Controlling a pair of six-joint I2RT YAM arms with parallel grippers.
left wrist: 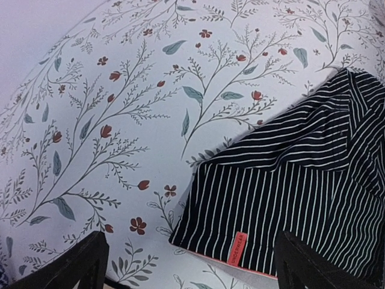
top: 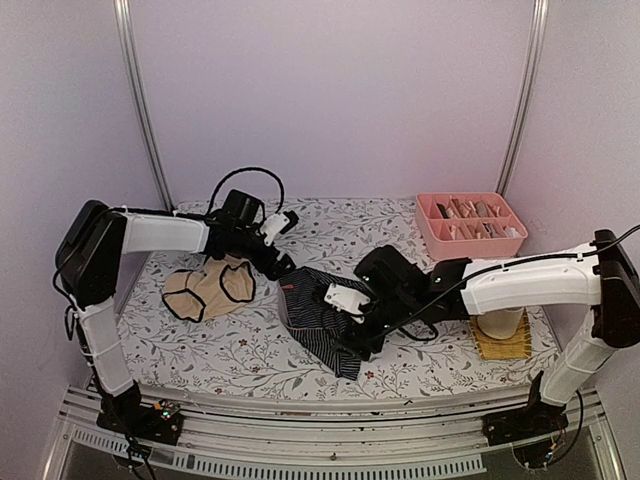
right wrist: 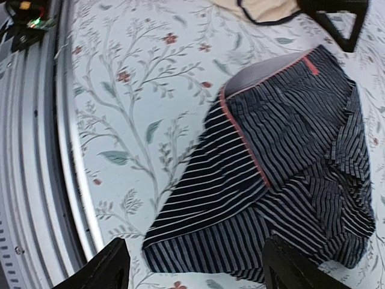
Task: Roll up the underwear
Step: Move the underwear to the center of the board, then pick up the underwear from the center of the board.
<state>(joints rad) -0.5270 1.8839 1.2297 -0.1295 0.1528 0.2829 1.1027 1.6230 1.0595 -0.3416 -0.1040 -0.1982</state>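
Note:
The dark navy striped underwear (top: 318, 312) lies crumpled at the middle of the table, partly folded, with a red label at its waistband. It fills the right of the left wrist view (left wrist: 289, 180) and most of the right wrist view (right wrist: 289, 156). The beige underwear with black edging (top: 208, 287) lies flat to its left, and its edge shows in the right wrist view (right wrist: 264, 9). My left gripper (top: 279, 264) is open and empty above the navy pair's far left corner (left wrist: 194, 272). My right gripper (top: 352, 338) is open and empty above its near edge (right wrist: 201, 274).
A pink divided box (top: 470, 222) with small items stands at the back right. A cream cylinder (top: 499, 324) sits on a yellow mat (top: 505, 347) under the right arm. The table's metal front rail (right wrist: 36, 180) runs close to the right gripper.

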